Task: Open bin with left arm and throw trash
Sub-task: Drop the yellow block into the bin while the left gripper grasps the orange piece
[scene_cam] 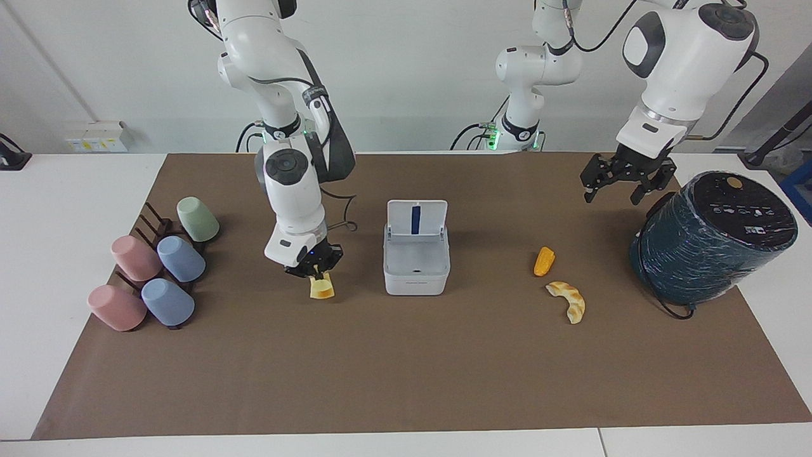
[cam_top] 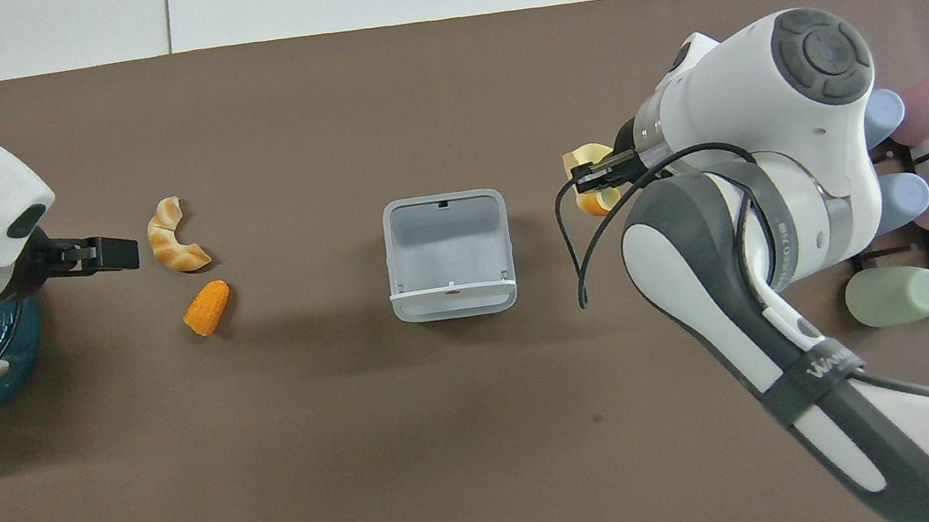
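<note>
now bin [scene_cam: 415,257] lid up, empty; right gripper [scene_cam: 315,274] jaws clamp yellow block [scene_cam: 321,289]; left gripper [scene_cam: 622,179] jaws apart.

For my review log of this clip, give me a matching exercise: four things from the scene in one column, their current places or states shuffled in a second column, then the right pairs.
Things:
1. bin
2. yellow block
3. orange corn piece
4. left gripper

States:
A. held in the right gripper, off the mat
B. in the air beside the dark teal cylinder, fingers apart
C. lid standing open
D. lying on the mat beside the tan crescent

Pairs: 1-C, 2-A, 3-D, 4-B
</note>
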